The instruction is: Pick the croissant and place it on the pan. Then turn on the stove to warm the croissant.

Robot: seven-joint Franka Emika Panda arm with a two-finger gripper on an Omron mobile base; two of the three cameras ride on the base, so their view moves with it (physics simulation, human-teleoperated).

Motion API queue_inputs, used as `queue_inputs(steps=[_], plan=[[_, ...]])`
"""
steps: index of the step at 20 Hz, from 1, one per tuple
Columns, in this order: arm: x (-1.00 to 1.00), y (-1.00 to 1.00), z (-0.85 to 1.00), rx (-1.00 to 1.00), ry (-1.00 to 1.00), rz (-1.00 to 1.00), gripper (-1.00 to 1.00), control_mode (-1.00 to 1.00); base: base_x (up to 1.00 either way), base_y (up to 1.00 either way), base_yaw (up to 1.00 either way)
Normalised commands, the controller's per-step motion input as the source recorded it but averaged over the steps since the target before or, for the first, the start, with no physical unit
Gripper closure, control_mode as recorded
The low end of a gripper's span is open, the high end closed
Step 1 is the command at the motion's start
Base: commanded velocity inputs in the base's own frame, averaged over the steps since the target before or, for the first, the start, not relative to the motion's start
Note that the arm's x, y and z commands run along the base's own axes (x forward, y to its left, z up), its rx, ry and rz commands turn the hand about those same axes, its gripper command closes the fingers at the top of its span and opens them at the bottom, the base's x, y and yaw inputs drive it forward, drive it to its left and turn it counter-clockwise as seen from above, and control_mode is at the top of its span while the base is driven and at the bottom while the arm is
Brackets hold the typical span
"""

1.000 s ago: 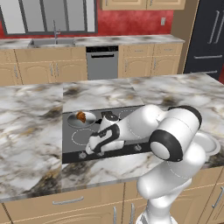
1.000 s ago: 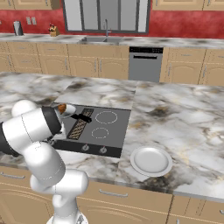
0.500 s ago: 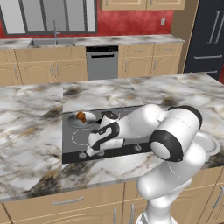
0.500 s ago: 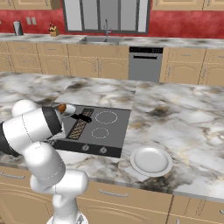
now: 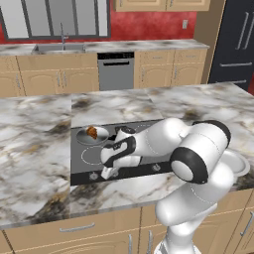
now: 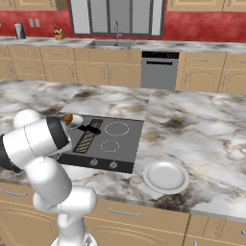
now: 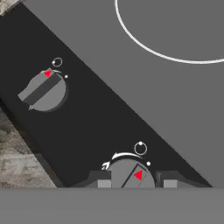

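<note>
The croissant [image 5: 92, 132] [image 6: 68, 118] lies in the silver pan [image 5: 98, 139] [image 6: 75, 122] on the stove's [image 5: 144, 149] [image 6: 113, 149] back left burner. The pan's black handle points toward the middle grille. My gripper [image 5: 106, 172] [image 7: 137, 183] is down at the stove's front edge. In the hand view its two fingertips [image 7: 104, 182] flank a round knob [image 7: 131, 174] whose red pointer sits off its dot mark. The tips stand right at the knob's rim; touching or just apart, I cannot tell. A second knob [image 7: 43, 89] lies further left.
A round white plate [image 6: 166, 176] [image 5: 241, 163] sits on the marble counter right of the stove. A brown grille strip [image 6: 89, 138] runs down the cooktop's middle. The counter's front edge is just below the knobs.
My hand has shifted only slightly at the front knobs. The croissant and pan have stayed where they were.
</note>
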Motion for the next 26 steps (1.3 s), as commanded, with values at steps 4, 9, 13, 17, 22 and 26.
queue_inputs(steps=[4, 9, 13, 17, 22, 26], plan=[[-0.24, 0.01, -0.23, 0.00, 0.00, 0.18, 1.00, -1.00, 0.00, 0.00, 0.00], [-0.21, 0.03, -0.24, -0.01, 0.00, 0.19, 1.00, -1.00, 0.00, 0.00, 0.00], [-0.26, 0.05, -0.37, -0.12, 0.00, 0.10, 1.00, -1.00, 0.00, 0.00, 0.00], [-0.23, 0.10, -0.43, -0.15, 0.00, 0.05, 1.00, -1.00, 0.00, 0.00, 0.00], [-0.27, 0.08, -0.34, -0.09, -0.06, 0.11, 1.00, -1.00, 0.00, 0.00, 0.00], [-0.31, 0.06, -0.34, -0.03, -0.17, 0.13, 1.00, -1.00, 0.00, 0.00, 0.00]])
